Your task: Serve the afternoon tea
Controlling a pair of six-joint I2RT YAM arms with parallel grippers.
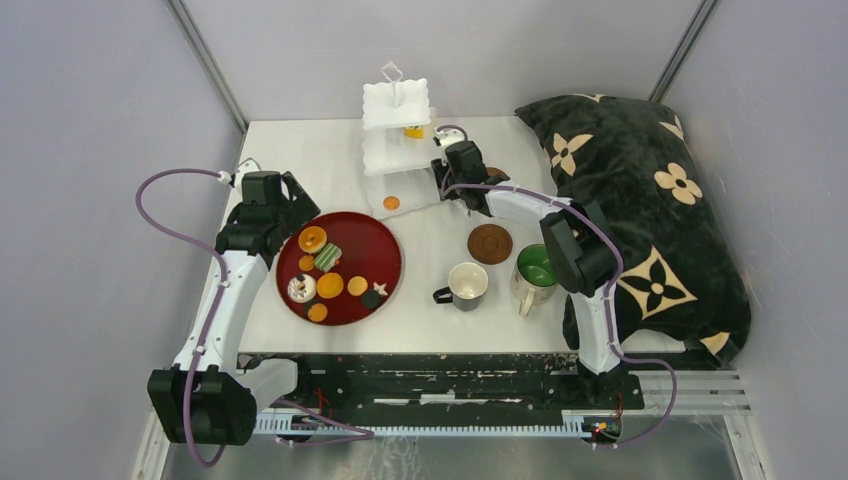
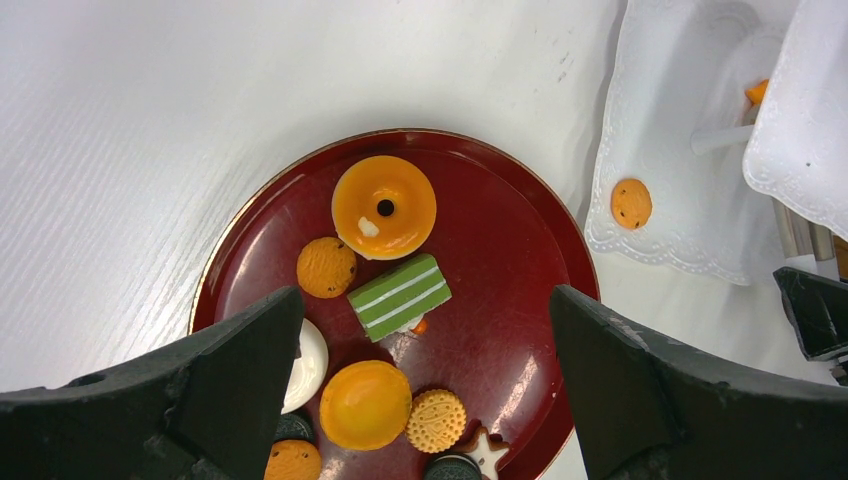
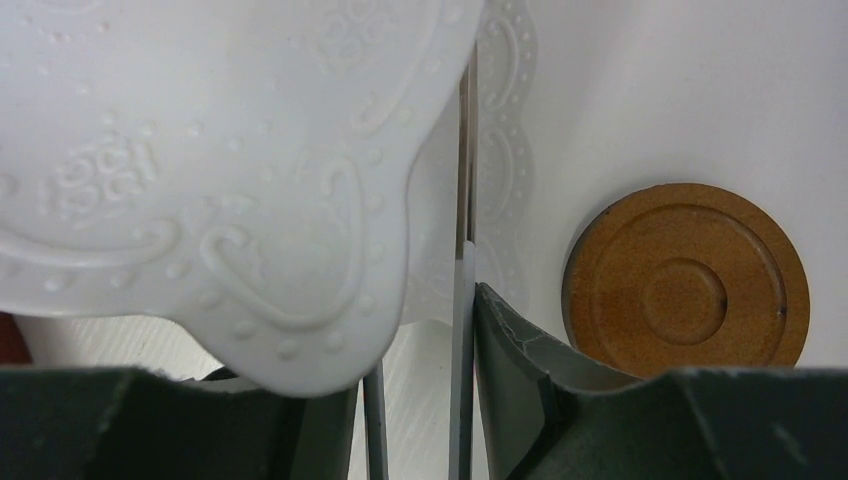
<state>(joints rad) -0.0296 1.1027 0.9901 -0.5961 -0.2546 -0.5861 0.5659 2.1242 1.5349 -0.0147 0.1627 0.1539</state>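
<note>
My spread left hand (image 2: 425, 300) hovers off to the side of the green striped toy cake (image 2: 399, 297), its long axis nearly finger to finger; my right hand (image 3: 415, 350) pinches the metal tongs (image 3: 461, 300).

stand (image 1: 395, 105) white | tray (image 1: 382, 250) dark red | cake (image 2: 399, 297) green, white-striped | coaster (image 3: 686, 280) brown

White arm links (image 1: 215, 310), black joints (image 1: 262, 215), looping purple cables (image 1: 139, 200), dark tool fingers (image 2: 230, 380).
</note>
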